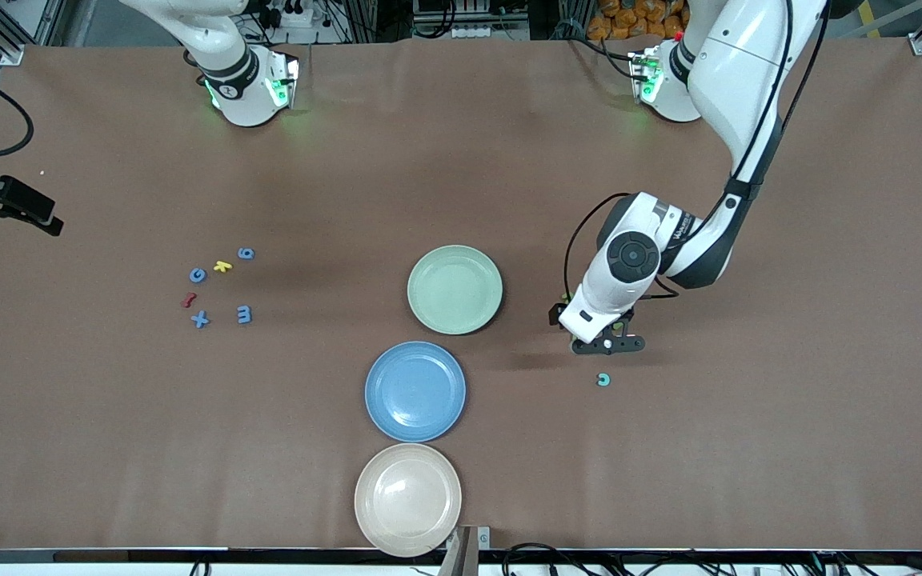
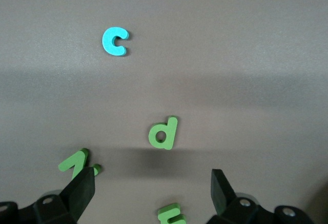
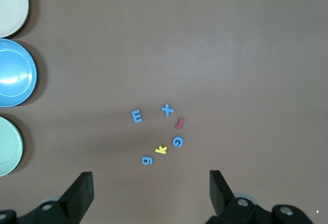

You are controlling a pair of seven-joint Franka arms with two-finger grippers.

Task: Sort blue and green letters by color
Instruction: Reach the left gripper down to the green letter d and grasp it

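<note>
Several blue letters lie scattered toward the right arm's end: a 6 (image 1: 246, 253), a G (image 1: 198, 275), an x (image 1: 200, 320) and an E (image 1: 244, 315). In the right wrist view, well below the camera, the same blue E (image 3: 137, 116) and x (image 3: 167, 110) show. My right gripper (image 3: 151, 175) hangs open high above them. My left gripper (image 1: 607, 346) is open and low over green letters. A green d (image 2: 164, 133) lies just ahead of its fingertips, another green letter (image 2: 171, 215) lies between them, and a third (image 2: 76, 161) is partly hidden by one finger. A light blue c (image 2: 115, 41) (image 1: 604, 379) lies nearer the front camera.
Three plates stand in a row mid-table: green (image 1: 454, 289), blue (image 1: 415, 391), then beige (image 1: 407, 499) nearest the front camera. A yellow k (image 1: 222, 266) and a dark red squiggle (image 1: 187, 301) lie among the blue letters. My black gripper (image 1: 5, 204) juts in at the right arm's end.
</note>
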